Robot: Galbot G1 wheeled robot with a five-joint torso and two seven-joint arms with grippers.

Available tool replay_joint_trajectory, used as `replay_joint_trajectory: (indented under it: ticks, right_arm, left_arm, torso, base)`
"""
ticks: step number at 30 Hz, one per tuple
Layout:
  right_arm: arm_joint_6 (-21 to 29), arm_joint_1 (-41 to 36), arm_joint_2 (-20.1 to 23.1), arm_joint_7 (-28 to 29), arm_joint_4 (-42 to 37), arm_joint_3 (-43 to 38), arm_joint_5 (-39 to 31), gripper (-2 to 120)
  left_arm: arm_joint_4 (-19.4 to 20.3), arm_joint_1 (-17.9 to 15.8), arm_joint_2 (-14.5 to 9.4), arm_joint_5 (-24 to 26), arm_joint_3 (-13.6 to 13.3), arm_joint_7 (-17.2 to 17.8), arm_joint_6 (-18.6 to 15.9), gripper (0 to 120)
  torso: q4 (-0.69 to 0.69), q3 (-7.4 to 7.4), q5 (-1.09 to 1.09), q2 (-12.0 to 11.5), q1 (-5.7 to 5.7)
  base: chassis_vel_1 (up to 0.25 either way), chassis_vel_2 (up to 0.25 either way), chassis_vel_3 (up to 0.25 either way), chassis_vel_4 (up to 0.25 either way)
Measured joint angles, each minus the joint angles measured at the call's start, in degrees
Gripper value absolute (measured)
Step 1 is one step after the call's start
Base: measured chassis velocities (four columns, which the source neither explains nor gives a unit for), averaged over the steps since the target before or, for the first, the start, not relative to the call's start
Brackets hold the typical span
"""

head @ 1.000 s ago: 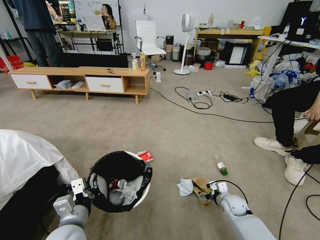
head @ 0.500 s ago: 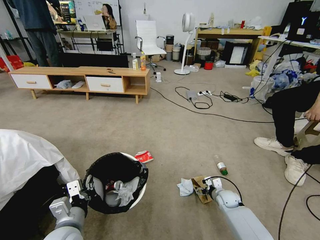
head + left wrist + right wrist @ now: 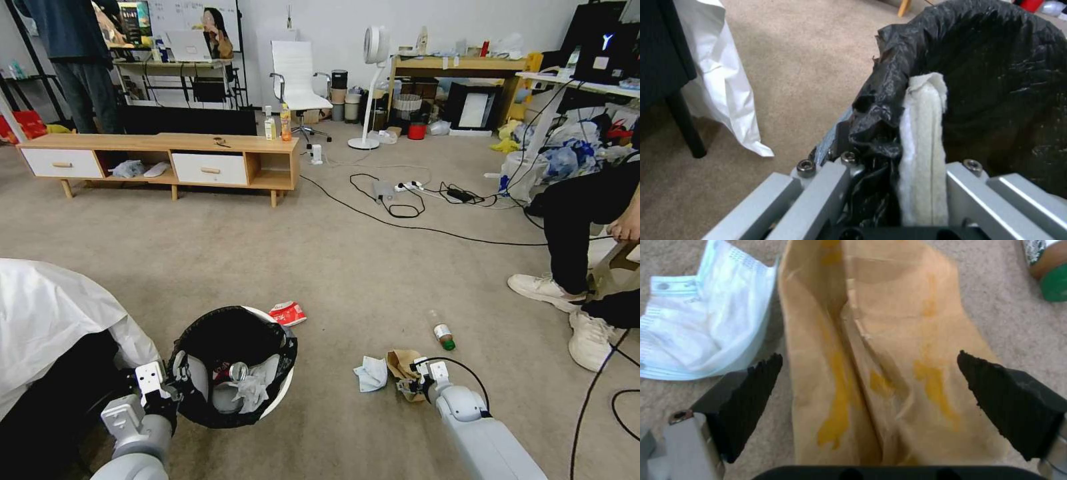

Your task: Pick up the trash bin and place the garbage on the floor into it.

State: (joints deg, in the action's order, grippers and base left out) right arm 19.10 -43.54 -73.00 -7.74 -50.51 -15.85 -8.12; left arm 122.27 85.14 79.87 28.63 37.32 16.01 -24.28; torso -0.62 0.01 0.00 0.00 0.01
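My right wrist view cuts off the green-capped bottle (image 3: 1051, 271) at its edge. My own arm hides part of the brown paper bag (image 3: 402, 367). The trash bin's (image 3: 280, 395) black bag covers most of its white wall.

Pretty messy office. A low wooden TV stand (image 3: 160, 143) with two white drawers sits along the far left, and two drink bottles (image 3: 277, 125) stand upright on its right end. Behind it there's a white office chair (image 3: 296, 77) against the wall, then a white pedestal fan (image 3: 372, 80) just to its right. A wooden desk (image 3: 453, 67) further right is loaded with clutter, with boxes and a red bucket (image 3: 417, 131) underneath. A power strip (image 3: 408, 187) lies mid-room. Someone in black trousers and white sneakers (image 3: 548, 289) sits at the right edge. White sheeting (image 3: 47, 313) is draped over something dark at the near left.
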Motion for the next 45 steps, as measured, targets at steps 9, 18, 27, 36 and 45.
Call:
replay_joint_trajectory:
  ticks: [9, 18, 27, 36, 45]
  right_arm:
    - [0.0, 0.0, 0.8, 0.3, -0.3, -0.4, -0.5, 100]
    - [-0.1, -0.3, 0.7, 0.6, -0.1, -0.4, -0.4, 100]
    - [-0.8, -1.9, 0.4, 0.9, 1.2, -0.2, 1.0, 100]
    - [-2.3, -0.9, -0.6, 0.6, 4.4, -0.2, 2.7, 97]
    - [-3.1, -0.6, -0.7, 0.3, 4.6, -0.2, 2.8, 68]
  left_arm:
    - [0.0, -0.1, 0.0, 0.0, -0.2, 0.0, 0.0, 6]
    - [0.2, 0.2, 0.0, -0.1, -0.1, 0.0, 0.0, 6]
    - [0.3, 0.3, 0.0, -0.2, -0.4, 0.0, 0.2, 6]
    - [0.4, 0.4, 0.0, -0.2, -0.4, -0.1, 0.3, 6]
    - [0.4, 0.4, 0.0, -0.2, -0.3, -0.1, 0.3, 6]
  torso:
    - [-0.01, 0.0, 0.0, 0.0, 0.0]
    - [0.0, 0.0, 0.0, 0.0, 0.0]
    - [-0.01, 0.0, 0.0, 0.0, 0.0]
    - [0.0, 0.0, 0.0, 0.0, 0.0]
    - [-0.01, 0.0, -0.01, 0.0, 0.0]
  base:
    - [0.0, 0.0, 0.0, 0.0]
    - [0.0, 0.0, 0.0, 0.0]
    - [0.0, 0.0, 0.0, 0.0]
    - [0.0, 0.0, 0.0, 0.0]
    - [0.0, 0.0, 0.0, 0.0]
